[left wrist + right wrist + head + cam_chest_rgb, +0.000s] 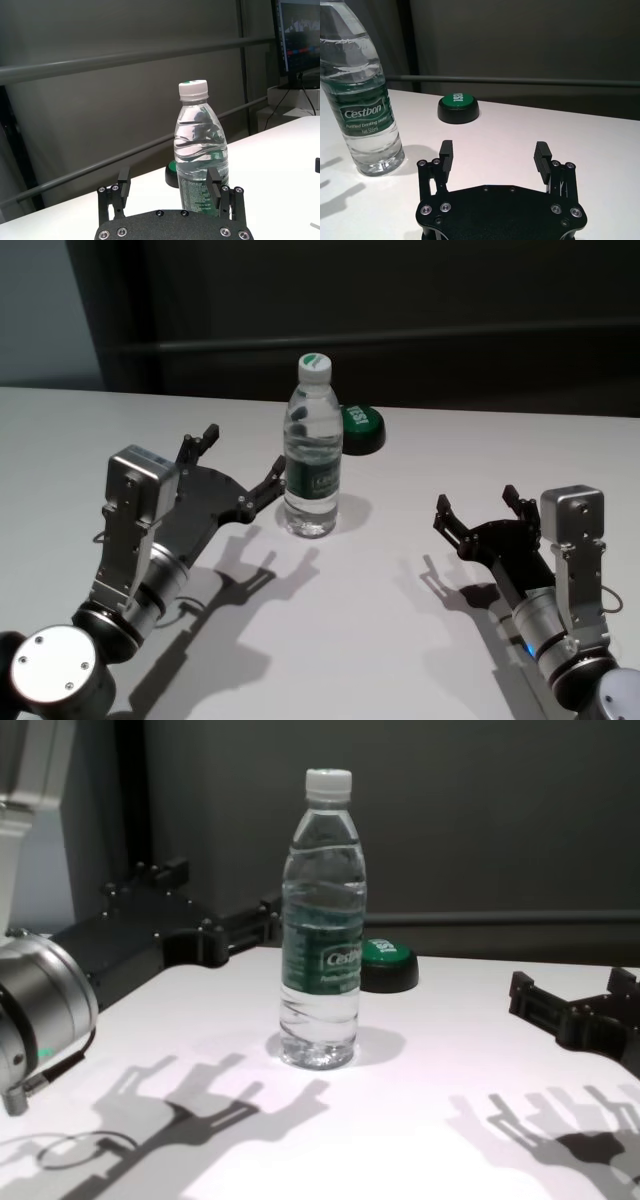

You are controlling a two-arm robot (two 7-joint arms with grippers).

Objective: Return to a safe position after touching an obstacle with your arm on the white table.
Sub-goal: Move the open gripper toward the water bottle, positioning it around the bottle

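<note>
Bottle: the obstacle (313,450) stands upright mid-surface, full of water, so probably fairly heavy yet tall and tippy; smooth plastic, likely slippery.
Hold: if needed, at the labelled waist.
Left hand (240,465): spread wide, empty, one fingertip (274,473) at or touching the bottle's left side.
Right hand (480,508): wide, empty, well right.
Surface: white table (380,640), smooth; green button (361,427) just beyond.
Room: dark wall behind.

Clear bottle (312,455) w/ white cap, dark green label, white lettering. Table (380,640) plain white; round button (361,427) behind bottle is green on black base. Both grippers black, silver wrists.
</note>
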